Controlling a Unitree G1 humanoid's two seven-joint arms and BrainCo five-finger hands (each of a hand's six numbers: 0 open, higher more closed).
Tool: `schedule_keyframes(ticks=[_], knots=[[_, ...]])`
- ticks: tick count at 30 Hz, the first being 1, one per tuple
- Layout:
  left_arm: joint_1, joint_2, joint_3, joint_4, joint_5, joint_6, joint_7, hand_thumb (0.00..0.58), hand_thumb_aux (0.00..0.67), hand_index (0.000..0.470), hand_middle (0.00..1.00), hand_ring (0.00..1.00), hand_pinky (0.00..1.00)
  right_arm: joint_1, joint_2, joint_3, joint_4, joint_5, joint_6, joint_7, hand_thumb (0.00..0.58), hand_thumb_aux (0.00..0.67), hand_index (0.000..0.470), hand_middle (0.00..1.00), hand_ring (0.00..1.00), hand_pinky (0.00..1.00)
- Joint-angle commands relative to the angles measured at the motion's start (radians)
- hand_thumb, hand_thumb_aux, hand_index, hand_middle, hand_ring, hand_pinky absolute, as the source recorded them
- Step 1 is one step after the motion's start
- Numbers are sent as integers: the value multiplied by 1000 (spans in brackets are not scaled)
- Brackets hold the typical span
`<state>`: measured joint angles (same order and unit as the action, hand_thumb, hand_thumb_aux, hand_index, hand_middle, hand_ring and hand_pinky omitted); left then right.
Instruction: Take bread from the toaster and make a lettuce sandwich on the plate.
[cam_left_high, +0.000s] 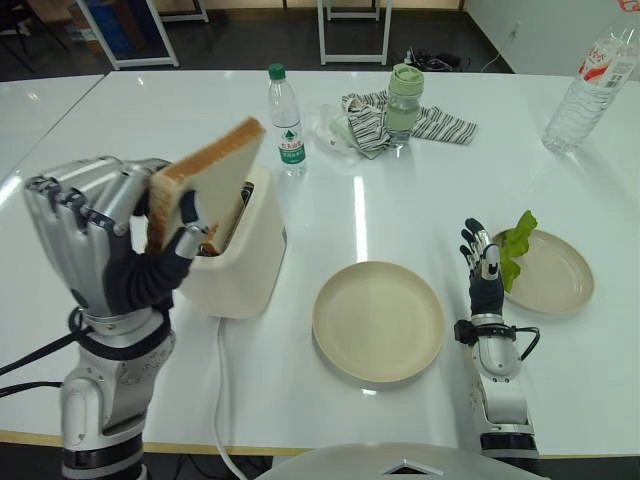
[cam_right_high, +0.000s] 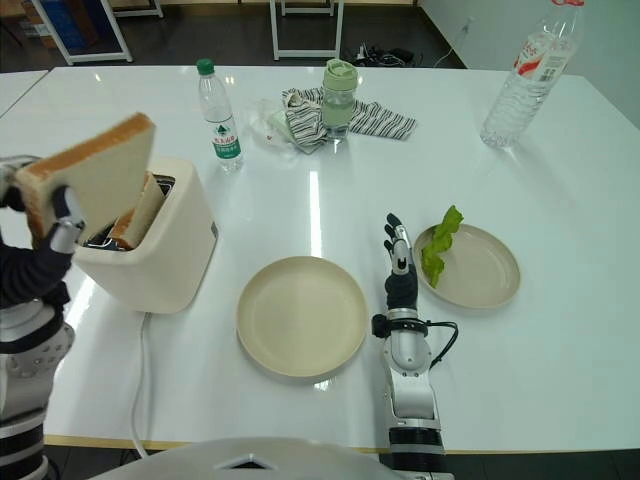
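My left hand grips a bread slice, tilted just above the toaster. My right hand hovers above the table with its fingers straight, beside the lettuce. Next, I reckon, the slice must swing right and come down on the middle plate.

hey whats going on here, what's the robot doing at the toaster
The robot's left hand grips a bread slice, held tilted just above the toaster, where a second slice sits in the slot. The middle plate has nothing on it yet. The right hand hovers open above the table, beside the side plate holding the lettuce leaf.
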<state>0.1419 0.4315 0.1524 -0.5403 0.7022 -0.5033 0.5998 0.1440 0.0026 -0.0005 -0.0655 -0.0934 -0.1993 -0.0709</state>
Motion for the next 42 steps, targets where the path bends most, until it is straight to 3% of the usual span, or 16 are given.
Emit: schedule_keyframes(ticks=[1,6,13,21,28,36,42], knots=[[33,-121,-231,14,-144,-6,-131,580,670,470,1000,1000,1000,-13,4,-1,9,8,12,0,0,0,0,0,0,0],[52,-235,-437,45,-227,24,-272,580,670,470,1000,1000,1000,-15,-5,-16,1,13,16,-1,0,0,0,0,0,0],[28,-286,-527,150,-269,133,-436,580,670,470,1000,1000,1000,-19,-8,-28,1,14,18,-1,0,0,0,0,0,0],[-127,-166,-507,266,-109,307,-664,580,670,470,1000,1000,1000,-15,-11,-39,-7,15,20,1,0,0,0,0,0,0],[-245,-18,-564,274,-95,280,-924,580,670,470,1000,1000,1000,-13,-12,-45,-14,14,27,1,0,0,0,0,0,0],[-322,-15,-663,327,-200,337,-1200,580,670,470,1000,1000,1000,-13,-7,-40,-10,10,29,-1,0,0,0,0,0,0],[-334,-41,-709,459,-210,306,-1209,580,670,470,1000,1000,1000,-6,-1,-37,-14,8,29,-6,0,0,0,0,0,0]])
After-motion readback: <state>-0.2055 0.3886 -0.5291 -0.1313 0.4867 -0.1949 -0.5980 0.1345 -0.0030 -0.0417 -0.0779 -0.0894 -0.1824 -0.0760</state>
